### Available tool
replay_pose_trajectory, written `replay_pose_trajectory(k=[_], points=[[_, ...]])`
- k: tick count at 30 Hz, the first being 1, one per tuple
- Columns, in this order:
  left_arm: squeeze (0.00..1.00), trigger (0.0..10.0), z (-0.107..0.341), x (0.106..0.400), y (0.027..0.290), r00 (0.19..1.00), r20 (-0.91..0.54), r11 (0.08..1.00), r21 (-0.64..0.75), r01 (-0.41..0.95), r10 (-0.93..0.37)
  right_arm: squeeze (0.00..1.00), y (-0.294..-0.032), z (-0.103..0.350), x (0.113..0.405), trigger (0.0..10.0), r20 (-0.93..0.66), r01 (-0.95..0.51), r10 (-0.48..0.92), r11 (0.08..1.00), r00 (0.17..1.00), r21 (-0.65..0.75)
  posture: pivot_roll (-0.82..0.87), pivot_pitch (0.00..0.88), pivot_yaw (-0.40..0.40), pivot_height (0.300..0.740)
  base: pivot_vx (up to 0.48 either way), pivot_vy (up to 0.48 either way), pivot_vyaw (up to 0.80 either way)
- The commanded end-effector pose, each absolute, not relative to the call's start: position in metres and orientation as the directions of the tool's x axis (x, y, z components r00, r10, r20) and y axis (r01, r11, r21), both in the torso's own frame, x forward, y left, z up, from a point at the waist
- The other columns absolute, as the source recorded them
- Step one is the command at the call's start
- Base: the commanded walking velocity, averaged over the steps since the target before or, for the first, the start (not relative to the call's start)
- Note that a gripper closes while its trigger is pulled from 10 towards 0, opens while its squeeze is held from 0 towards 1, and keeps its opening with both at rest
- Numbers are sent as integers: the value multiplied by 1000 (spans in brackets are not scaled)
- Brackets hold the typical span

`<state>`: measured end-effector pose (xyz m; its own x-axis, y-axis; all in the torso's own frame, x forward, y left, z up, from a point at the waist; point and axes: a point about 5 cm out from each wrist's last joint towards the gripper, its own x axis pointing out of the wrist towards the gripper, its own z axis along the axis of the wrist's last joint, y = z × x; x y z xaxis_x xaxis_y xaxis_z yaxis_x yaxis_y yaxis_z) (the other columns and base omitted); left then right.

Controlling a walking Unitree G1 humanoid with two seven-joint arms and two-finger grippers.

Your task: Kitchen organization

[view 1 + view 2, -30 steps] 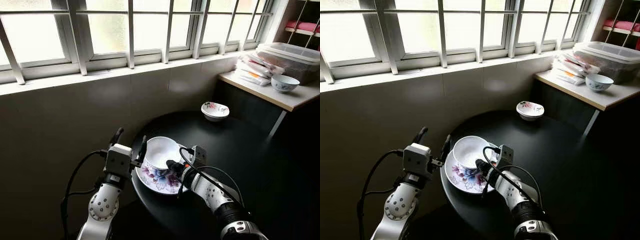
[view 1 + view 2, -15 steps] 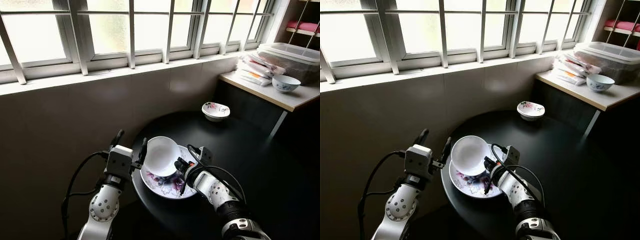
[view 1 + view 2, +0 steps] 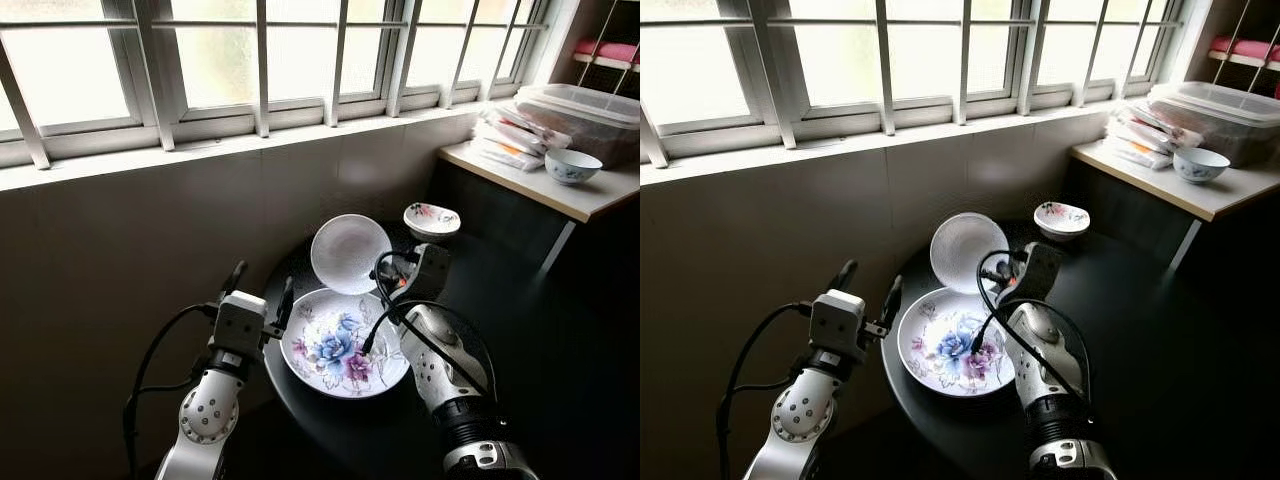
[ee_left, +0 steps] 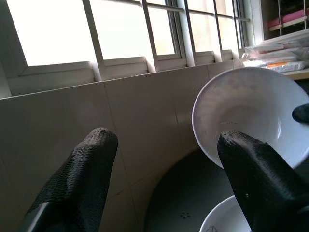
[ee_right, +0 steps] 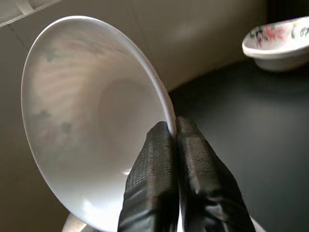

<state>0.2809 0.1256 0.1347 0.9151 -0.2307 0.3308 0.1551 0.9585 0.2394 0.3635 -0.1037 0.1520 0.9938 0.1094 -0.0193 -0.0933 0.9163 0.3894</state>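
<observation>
My right gripper (image 5: 175, 129) is shut on the rim of a white bowl (image 3: 348, 252), holding it tilted in the air above the black round table (image 3: 500, 300). Below it lies a large floral plate (image 3: 344, 343) near the table's left edge. My left gripper (image 3: 260, 283) stands open just left of the plate, with nothing between its fingers (image 4: 82, 176). The lifted white bowl (image 4: 246, 113) sits beyond them. A small floral bowl (image 3: 431, 219) rests at the table's far side, also the small bowl (image 5: 280, 43) past the held one.
A tiled wall under barred windows (image 3: 260, 60) runs behind the table. To the right, a pale counter (image 3: 560, 185) carries a small patterned bowl (image 3: 571, 165), stacked packets (image 3: 505, 140) and a clear lidded box (image 3: 585, 115).
My right gripper has lifted the white bowl off the floral plate and carried it up toward the far side, tipping it on edge. The left arm has stayed still.
</observation>
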Motion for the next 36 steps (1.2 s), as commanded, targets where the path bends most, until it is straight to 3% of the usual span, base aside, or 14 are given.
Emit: replay_pose_trajectory(k=[1, 6, 12, 30, 36], points=[[0, 10000, 133, 280, 123, 915, 324, 957, 236, 167, -239, 0, -92, 163, 359, 0, 70, -146, 129, 912, 989, 383, 67, 0, -51, 740, 0, 0, 0], [0, 10000, 131, 282, 125, 926, 306, 964, 209, 164, -223, 0, -91, 171, 355, 0, 147, -186, 146, 931, 978, 315, 67, 0, -51, 740, 0, 0, 0], [0, 10000, 133, 282, 123, 919, 315, 961, 214, 175, -237, 0, -80, 175, 348, 0, 207, -253, 202, 933, 957, 258, 67, 0, -50, 740, 0, 473, 0], [0, 10000, 133, 281, 122, 918, 317, 961, 215, 176, -239, 0, -64, 177, 339, 0, 265, -385, 336, 908, 904, 164, 71, 0, -51, 740, 0, 476, 800], [0, 10000, 134, 281, 124, 917, 324, 961, 222, 165, -233, 0, -63, 177, 338, 0, 266, -397, 348, 905, 899, 156, 70, 0, -50, 740, 0, 0, 800]])
